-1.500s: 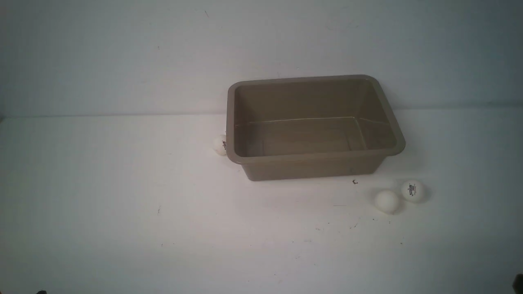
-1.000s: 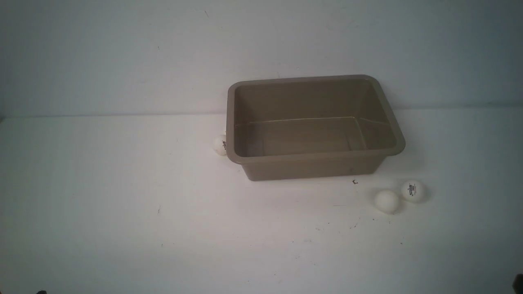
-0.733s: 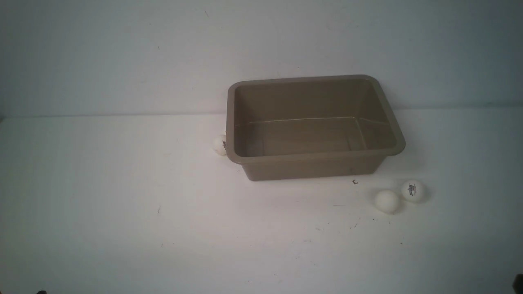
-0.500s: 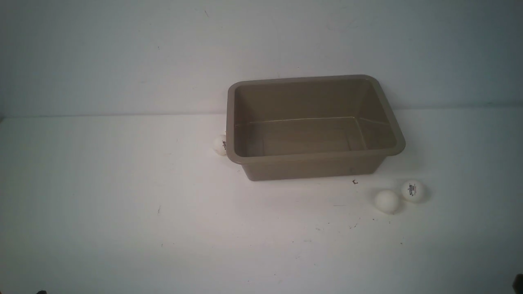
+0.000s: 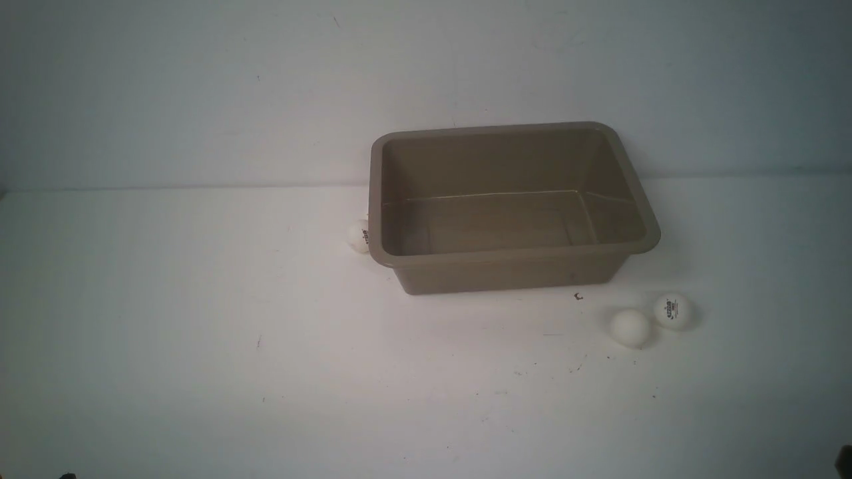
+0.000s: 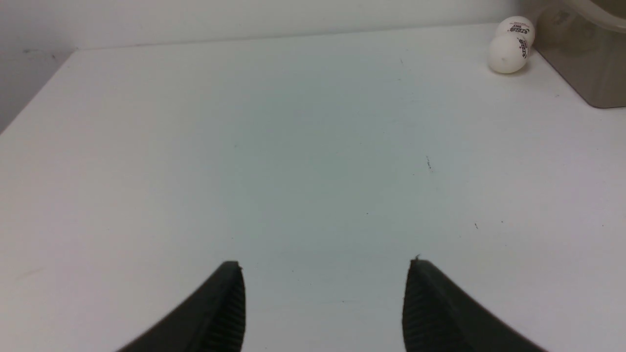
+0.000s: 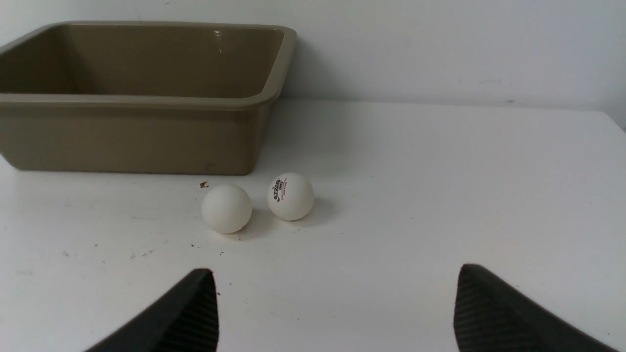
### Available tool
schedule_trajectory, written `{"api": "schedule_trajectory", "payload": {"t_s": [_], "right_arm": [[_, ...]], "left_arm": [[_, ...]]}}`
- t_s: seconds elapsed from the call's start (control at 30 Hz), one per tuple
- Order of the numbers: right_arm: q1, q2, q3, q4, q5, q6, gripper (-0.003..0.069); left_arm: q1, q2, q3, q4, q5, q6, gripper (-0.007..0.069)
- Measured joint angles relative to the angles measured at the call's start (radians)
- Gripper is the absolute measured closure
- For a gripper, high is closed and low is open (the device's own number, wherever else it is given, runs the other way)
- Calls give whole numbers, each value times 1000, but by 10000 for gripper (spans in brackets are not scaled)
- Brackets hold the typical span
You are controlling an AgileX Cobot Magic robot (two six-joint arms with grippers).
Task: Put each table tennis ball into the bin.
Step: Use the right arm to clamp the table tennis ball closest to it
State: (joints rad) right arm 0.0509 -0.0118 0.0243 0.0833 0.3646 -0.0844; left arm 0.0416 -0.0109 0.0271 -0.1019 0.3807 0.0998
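Front view: the taupe bin (image 5: pixel 506 273) stands toward the back of the white tabletop (image 5: pixel 200 319). One table tennis ball (image 5: pixel 358 236) sits against its left wall. A plain ball (image 5: pixel 630 327) and a logo ball (image 5: pixel 672 311) lie just beside each other off its near right corner.

Left wrist view: the left gripper (image 6: pixel 324 264) is partly open and holds nothing. A second ball (image 6: pixel 516 27) shows just behind the one by the bin wall.

Right wrist view: the right gripper (image 7: pixel 337 269) is spread wide and grips nothing, with the plain ball and logo ball ahead of it.

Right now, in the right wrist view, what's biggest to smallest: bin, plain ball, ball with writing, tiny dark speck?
Largest: the bin.
Next: the plain ball and the ball with writing, which look alike, so unranked.
Smallest: the dark speck.
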Motion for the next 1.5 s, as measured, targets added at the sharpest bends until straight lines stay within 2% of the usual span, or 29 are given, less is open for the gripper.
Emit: {"api": "schedule_trajectory", "payload": {"t_s": [0.17, 0.33, 0.43, 0.53, 0.67, 0.77, 1.3, 1.5], "right_arm": [[0, 0, 3, 49, -81, 16, 71], [0, 0, -130, 73, -30, 17, 71], [0, 0, -279, 75, 39, 17, 71], [0, 5, -476, 79, 189, 17, 71], [0, 24, -621, 96, 333, 17, 71], [0, 26, -685, 125, 363, 17, 71], [0, 26, -697, 254, 314, 14, 71], [0, 26, -697, 266, 313, 14, 71]], "left_arm": [[0, 0, 0, 0, 0, 0, 230], [0, 0, 0, 0, 0, 0, 230], [0, 0, 0, 0, 0, 0, 230], [0, 0, 0, 0, 0, 0, 230], [0, 0, 0, 0, 0, 0, 230], [0, 0, 0, 0, 0, 0, 230], [0, 0, 0, 0, 0, 0, 230], [0, 0, 0, 0, 0, 0, 230]]}}
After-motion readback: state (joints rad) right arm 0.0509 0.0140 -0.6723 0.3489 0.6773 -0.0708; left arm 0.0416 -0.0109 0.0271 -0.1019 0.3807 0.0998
